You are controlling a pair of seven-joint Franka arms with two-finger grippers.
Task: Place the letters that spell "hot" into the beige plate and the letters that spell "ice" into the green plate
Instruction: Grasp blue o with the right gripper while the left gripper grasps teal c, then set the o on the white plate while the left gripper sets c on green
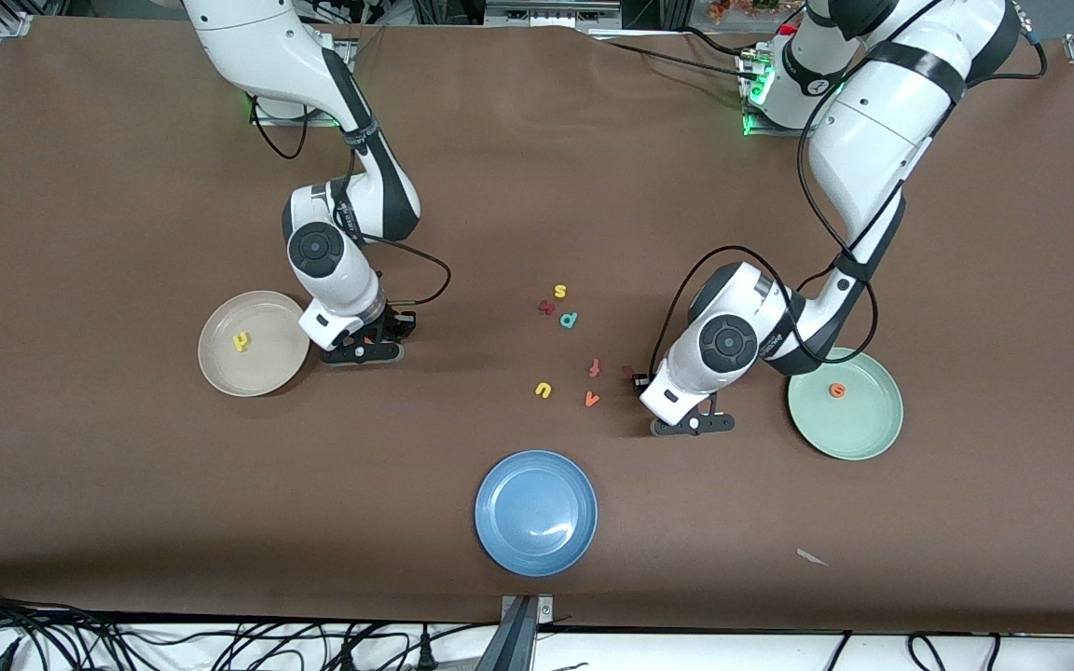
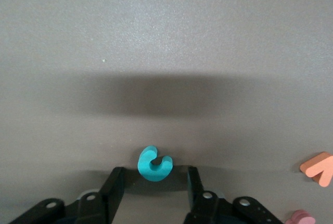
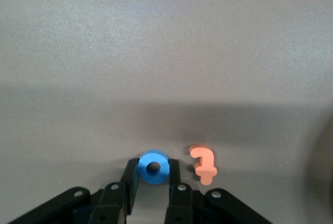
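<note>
The right gripper (image 3: 152, 182) is down at the brown table (image 1: 108, 168), just beside the beige plate (image 1: 220, 368) on its side toward the table's middle. Its 2 fingers press the sides of the blue o (image 3: 153, 167), holding it. An orange t (image 3: 203, 164) lies on the table just beside the o, apart from it. The yellow h (image 1: 240, 342) already lies in the beige plate.

The left gripper (image 2: 154, 187) is low at the table beside the green plate (image 1: 863, 438), on its side toward the table's middle. Its fingers stand at a middling width on either side of the teal c (image 2: 154, 163), with small gaps showing, so nothing is gripped. The orange e (image 1: 837, 390) lies in the green plate. The orange v (image 2: 318, 169) lies near the c.

Around the table's middle lie a yellow s (image 1: 559, 292), a teal p (image 1: 569, 320), a yellow u (image 1: 543, 390) and a red-orange f (image 1: 595, 368). A blue plate (image 1: 500, 540) sits near the table's edge closest to the front camera.
</note>
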